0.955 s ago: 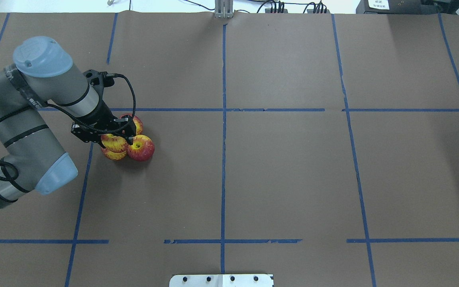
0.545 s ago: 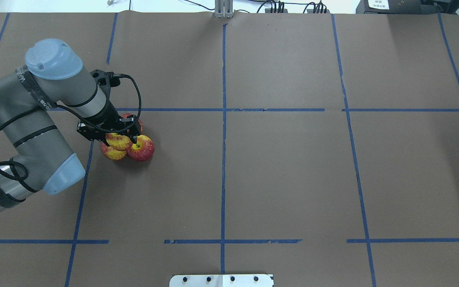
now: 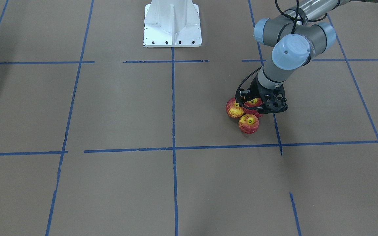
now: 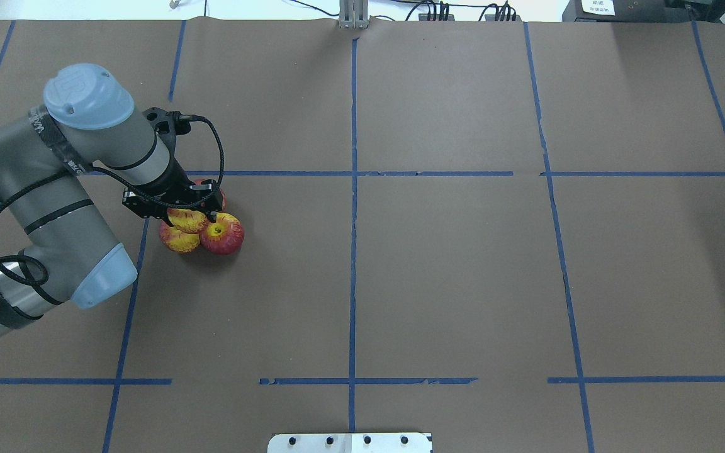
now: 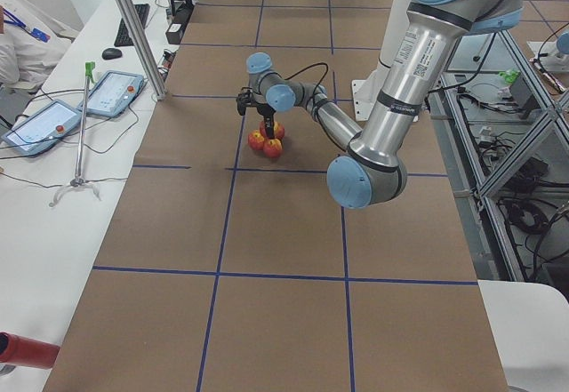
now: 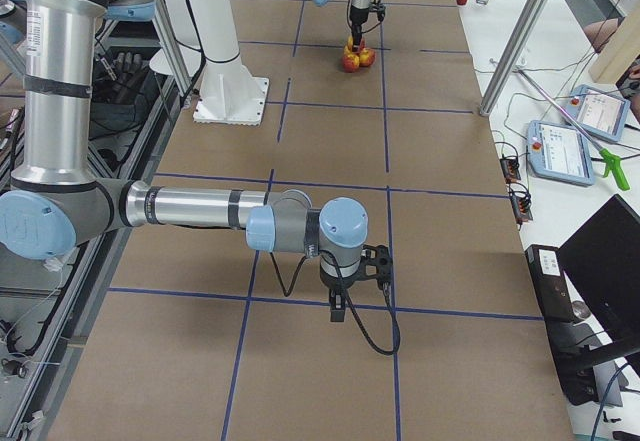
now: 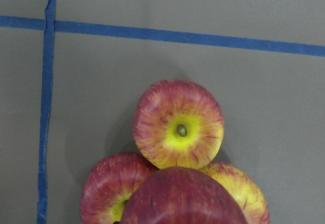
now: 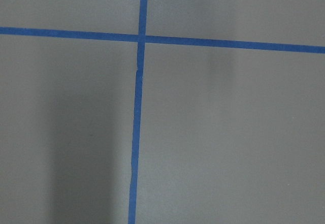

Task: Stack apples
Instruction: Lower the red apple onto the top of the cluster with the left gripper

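Observation:
Three apples lie touching in a cluster on the brown paper, left of the middle: one (image 4: 223, 234), one (image 4: 177, 241) and one half hidden behind the gripper (image 4: 217, 196). My left gripper (image 4: 189, 216) is shut on a fourth apple (image 4: 187, 221) and holds it over the centre of the cluster. The left wrist view shows the held apple (image 7: 183, 198) at the bottom edge, over the three apples below (image 7: 179, 124). I cannot tell whether it touches them. My right gripper (image 6: 340, 299) shows only in the exterior right view, over bare paper, and I cannot tell if it is open or shut.
Blue tape lines (image 4: 353, 189) divide the brown paper into squares. The white robot base plate (image 3: 172, 26) stands at the table's robot side. Tablets (image 5: 111, 92) and a metal post (image 5: 133, 28) are on the operators' side table.
My left arm has shifted slightly right and away, carrying the held apple closer over the middle of the three apples. The three apples on the paper have not moved.

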Available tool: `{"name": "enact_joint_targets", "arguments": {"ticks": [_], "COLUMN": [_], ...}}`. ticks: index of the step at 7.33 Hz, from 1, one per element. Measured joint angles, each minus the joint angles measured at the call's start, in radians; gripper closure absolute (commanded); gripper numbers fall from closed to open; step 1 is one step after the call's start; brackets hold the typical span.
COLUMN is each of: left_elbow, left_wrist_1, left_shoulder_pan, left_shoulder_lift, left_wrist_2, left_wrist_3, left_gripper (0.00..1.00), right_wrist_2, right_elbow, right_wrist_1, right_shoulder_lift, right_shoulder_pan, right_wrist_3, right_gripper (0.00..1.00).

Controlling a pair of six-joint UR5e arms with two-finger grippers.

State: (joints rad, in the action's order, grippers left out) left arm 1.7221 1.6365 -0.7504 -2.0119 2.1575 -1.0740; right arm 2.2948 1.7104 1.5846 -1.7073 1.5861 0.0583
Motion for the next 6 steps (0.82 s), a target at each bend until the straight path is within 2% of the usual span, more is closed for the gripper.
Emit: {"name": "enact_joint_targets", "arguments": {"ticks": [1,2,3,4,6], "left_elbow": [-0.004,-0.008,-0.012,-0.014,0.001], "left_wrist_1": [0.012,0.022,0.037,0.053,0.062], "left_shoulder_pan": [0.002,0.004,0.005,0.006,0.004], "left_shoulder_lift": [0.0,0.001,0.002,0.005,0.011], "left_wrist_2": [0.0,-0.001,-0.001,-0.001,-0.008], "left_wrist_3": [0.0,0.001,0.002,0.001,-0.001], "left_gripper": [0.52,0.34,0.11,0.0,0.0], "right_wrist_2": [0.0,0.0,0.0,0.0,0.0], "right_elbow": [0.0,0.0,0.0,0.0,0.0], "right_wrist_1": [0.0,0.0,0.0,0.0,0.0], "right_shoulder_lift": [0.0,0.0,0.0,0.0,0.0], "right_shoulder_pan": [0.0,0.0,0.0,0.0,0.0], "right_wrist_3": [0.0,0.0,0.0,0.0,0.0], "right_gripper": [0.0,0.0,0.0,0.0,0.0]}}
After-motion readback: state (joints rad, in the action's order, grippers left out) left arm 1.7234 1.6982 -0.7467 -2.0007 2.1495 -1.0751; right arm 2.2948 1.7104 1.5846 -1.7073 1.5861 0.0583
